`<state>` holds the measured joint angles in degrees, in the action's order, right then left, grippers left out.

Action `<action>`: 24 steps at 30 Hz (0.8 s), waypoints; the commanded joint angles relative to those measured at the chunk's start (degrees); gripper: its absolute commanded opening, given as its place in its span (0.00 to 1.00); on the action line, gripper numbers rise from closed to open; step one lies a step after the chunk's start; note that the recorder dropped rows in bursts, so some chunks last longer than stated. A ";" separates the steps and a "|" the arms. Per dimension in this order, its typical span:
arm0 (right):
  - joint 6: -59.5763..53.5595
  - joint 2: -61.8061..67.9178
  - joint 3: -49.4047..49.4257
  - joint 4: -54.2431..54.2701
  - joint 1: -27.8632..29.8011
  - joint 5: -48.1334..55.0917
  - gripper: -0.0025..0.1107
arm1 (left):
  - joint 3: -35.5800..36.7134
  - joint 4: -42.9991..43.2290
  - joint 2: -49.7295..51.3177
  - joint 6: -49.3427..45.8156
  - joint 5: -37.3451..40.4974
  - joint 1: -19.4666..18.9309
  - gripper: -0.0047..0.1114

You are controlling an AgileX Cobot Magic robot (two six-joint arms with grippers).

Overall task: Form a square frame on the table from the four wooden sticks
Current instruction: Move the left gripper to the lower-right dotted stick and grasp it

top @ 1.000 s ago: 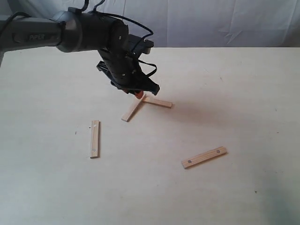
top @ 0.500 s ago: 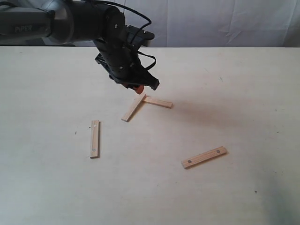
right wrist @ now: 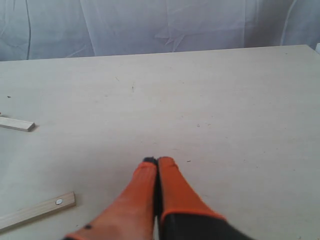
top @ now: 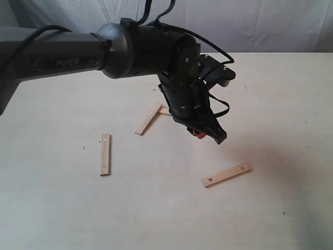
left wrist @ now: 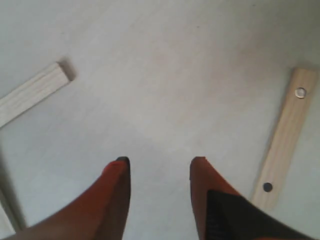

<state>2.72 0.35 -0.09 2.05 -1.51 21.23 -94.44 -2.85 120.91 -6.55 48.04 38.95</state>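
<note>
Four wooden sticks lie on the table [top: 281, 104], forming no square. One stick [top: 105, 154] lies at the left. An angled stick [top: 148, 119] lies mid-table, and its neighbour [top: 164, 111] is mostly hidden behind my left arm. A fourth stick [top: 226, 175] with two dark holes lies front right. My left gripper [top: 207, 136] hangs open and empty above bare table between the middle pair and the fourth stick. In the left wrist view the left gripper [left wrist: 160, 162] has the holed stick [left wrist: 285, 145] beside it. My right gripper [right wrist: 157, 161] is shut on nothing, near a stick [right wrist: 35, 210].
A white cloth backdrop [top: 260, 26] hangs behind the table's far edge. The dark left arm [top: 78, 52] stretches from the left across the middle of the scene. A further stick end [right wrist: 17, 124] shows in the right wrist view.
My left gripper has swung from above the two middle sticks to the right and toward the front, ending over bare table. All four sticks stayed where they were.
</note>
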 commanded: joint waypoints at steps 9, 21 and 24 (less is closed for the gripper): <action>-0.12 -0.35 0.09 -0.06 0.32 -0.80 0.03 | 0.18 -0.32 -0.63 -0.12 2.26 5.27 0.38; -0.12 -0.35 0.09 -0.06 0.32 -0.80 0.03 | 0.18 -8.08 -0.29 -6.37 2.49 7.51 0.38; -0.12 -0.35 0.09 -0.06 0.32 -0.80 0.03 | 0.18 -7.71 -0.29 -7.15 2.48 7.51 0.38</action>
<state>2.72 0.35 -0.09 2.05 -1.51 21.23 -94.44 -10.20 120.91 -12.51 50.29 46.23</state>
